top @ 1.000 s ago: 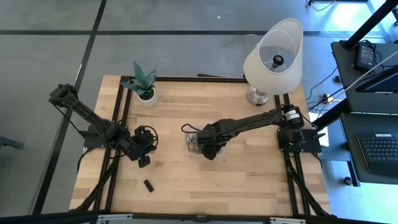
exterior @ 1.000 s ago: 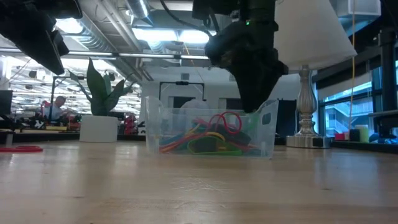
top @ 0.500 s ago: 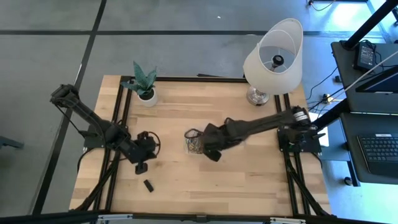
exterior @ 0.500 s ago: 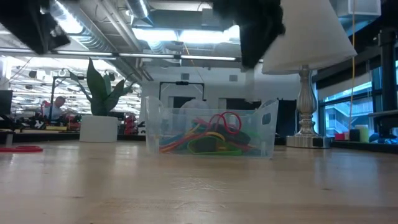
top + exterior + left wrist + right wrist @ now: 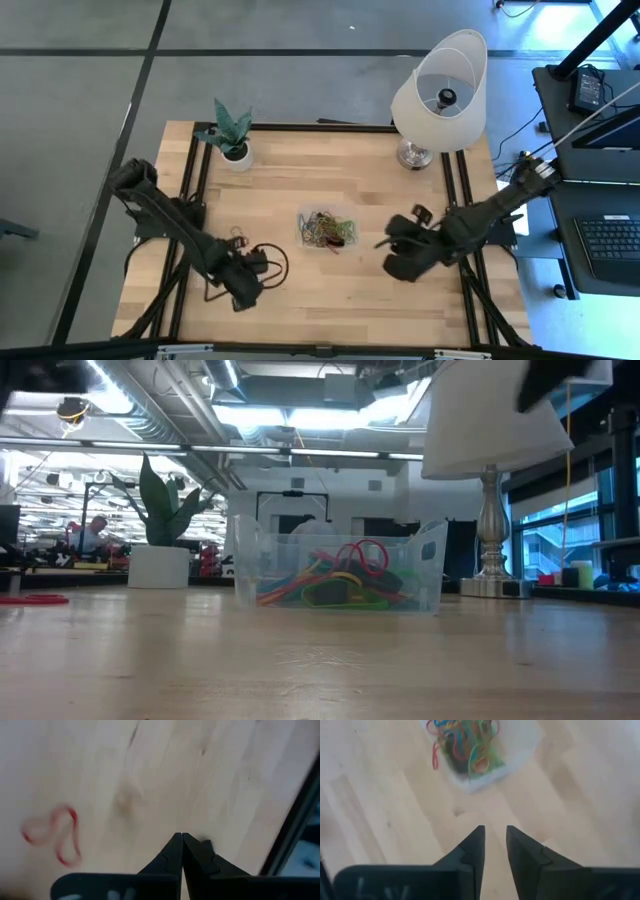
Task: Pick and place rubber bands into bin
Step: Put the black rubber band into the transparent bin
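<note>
The clear bin (image 5: 325,230) stands mid-table with a heap of coloured rubber bands (image 5: 467,745) inside; the low view shows them through its wall (image 5: 335,585). A lone red rubber band (image 5: 52,837) lies flat on the wood, off to one side of my left gripper (image 5: 182,837). That gripper is shut, points down and hovers near the table's front left (image 5: 245,290). My right gripper (image 5: 495,832) is open with nothing between its fingers. It hangs to the right of the bin (image 5: 395,258), pointing at the bare wood short of it.
A white plant pot (image 5: 236,155) stands at the far left and a lamp (image 5: 440,90) at the far right. Black cables (image 5: 270,262) loop beside my left gripper. A small dark thing (image 5: 205,843) lies just past its fingertips. The lone red band (image 5: 35,599) lies at the left.
My right gripper has risen out of the bin and swung toward the table's right edge, still showing at the low view's top right corner. My left gripper has gone toward the table's near edge and tipped further down. The bin and its bands have stayed put.
</note>
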